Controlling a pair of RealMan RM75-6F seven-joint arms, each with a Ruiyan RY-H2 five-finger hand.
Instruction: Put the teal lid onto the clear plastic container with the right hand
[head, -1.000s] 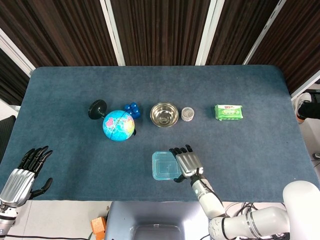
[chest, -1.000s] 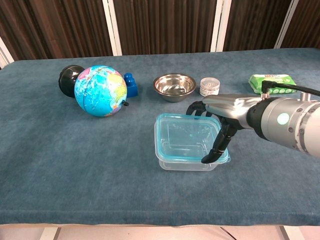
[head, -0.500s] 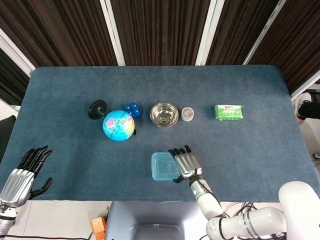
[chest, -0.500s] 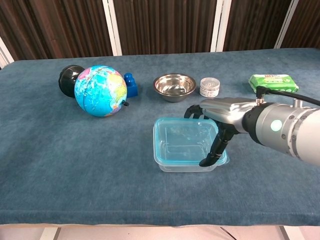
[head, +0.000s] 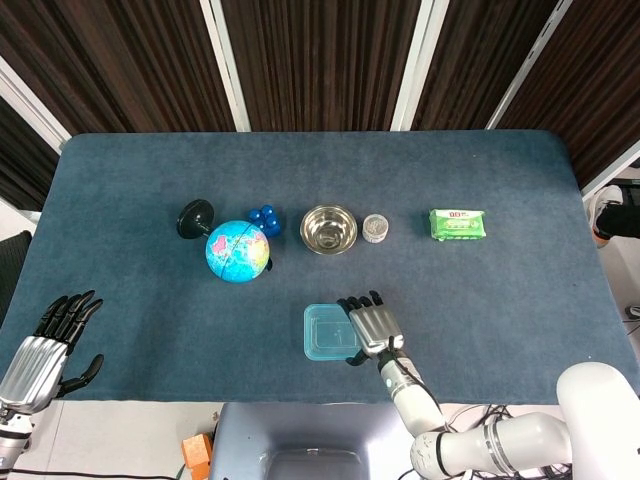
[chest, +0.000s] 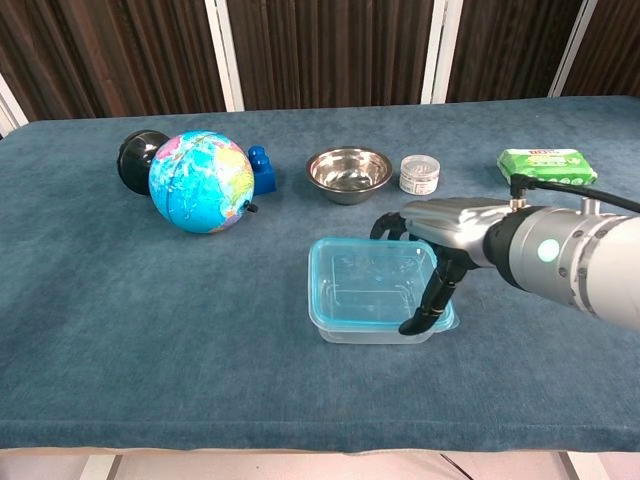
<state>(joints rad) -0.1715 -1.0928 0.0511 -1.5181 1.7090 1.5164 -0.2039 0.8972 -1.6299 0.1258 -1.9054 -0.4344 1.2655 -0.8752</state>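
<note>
teal lid (chest: 372, 280) under right hand (chest: 440, 240)

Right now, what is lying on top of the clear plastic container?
The teal lid lies on the clear plastic container, and the right hand grips its right edge. The hand covers that edge, so whether it is seated there cannot be seen.

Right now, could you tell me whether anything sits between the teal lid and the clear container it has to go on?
Nothing visible does. The teal lid already lies on top of the clear container, with the right robot hand resting on the lid's right edge. The bowl and globe stand well behind, apart from it.
</note>
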